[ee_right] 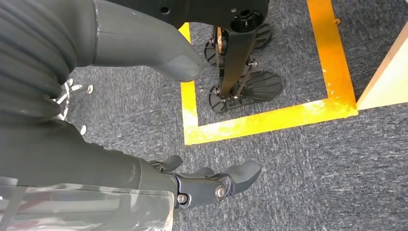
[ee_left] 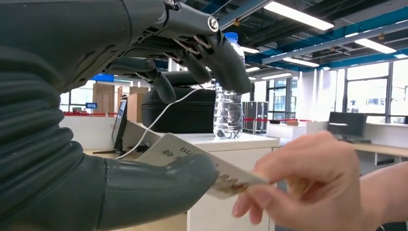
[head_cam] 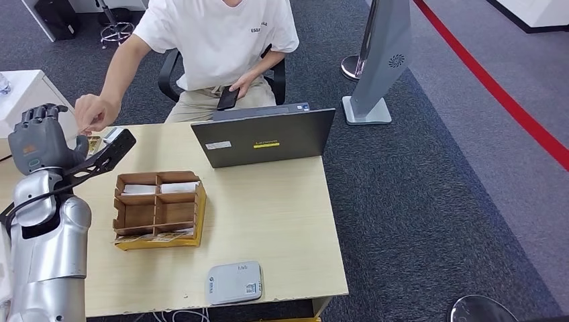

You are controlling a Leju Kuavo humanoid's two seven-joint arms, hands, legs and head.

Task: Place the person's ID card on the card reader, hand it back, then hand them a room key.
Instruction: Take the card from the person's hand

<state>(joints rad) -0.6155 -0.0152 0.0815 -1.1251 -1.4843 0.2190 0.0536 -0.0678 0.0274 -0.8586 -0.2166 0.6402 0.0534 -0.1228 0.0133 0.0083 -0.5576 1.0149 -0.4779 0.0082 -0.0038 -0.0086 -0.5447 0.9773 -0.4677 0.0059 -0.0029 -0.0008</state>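
card: pale printed ID card (ee_left: pixel 192 159) lies flat between left hand (ee_left: pixel 144 120) thumb and fingers (ee_left: pixel 226 62), long axis pointing outward
person's hand (ee_left: pixel 298 185): pinches far end
left grip: fingers apart, thumb touching card; closure unclear
right hand (ee_right: pixel 144 144): hangs open, far off

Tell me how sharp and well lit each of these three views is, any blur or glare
Head view: even, soft light, sharp across the table. Left wrist view: bright ceiling strips glare; the person's hand and the card are blurred up close, while the water bottle is crisper. Right wrist view: carpet sharp, right robot hand slightly soft.
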